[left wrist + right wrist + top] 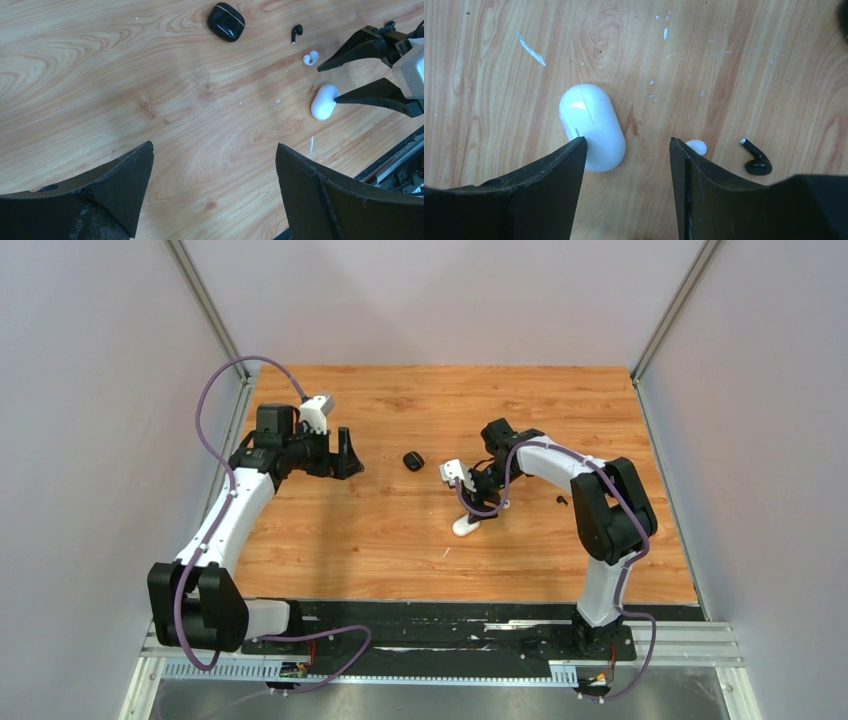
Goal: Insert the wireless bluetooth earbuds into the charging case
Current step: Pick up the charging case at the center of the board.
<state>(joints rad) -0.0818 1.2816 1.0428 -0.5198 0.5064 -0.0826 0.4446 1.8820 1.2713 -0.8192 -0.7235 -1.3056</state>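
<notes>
White right arm (556,461) bends downward, its end effector (628,141) spread and gripping nothing.

Table layout: 2 cases, 3 earbuds.

On the table (400,540), the far case (413,460) lies mid-table between the 2 arms. The near case (466,526) lies right of it and nearer the bases, well apart. The 3 earbuds lie right of the cases: earbud 1 (311,58) near the near case, earbud 2 (296,32) just beyond it, toward the far case, and earbud 3 farther right. The right gripper (627,142) stands above, 1 fingertip at the near case, the other at earbud 1.
</notes>
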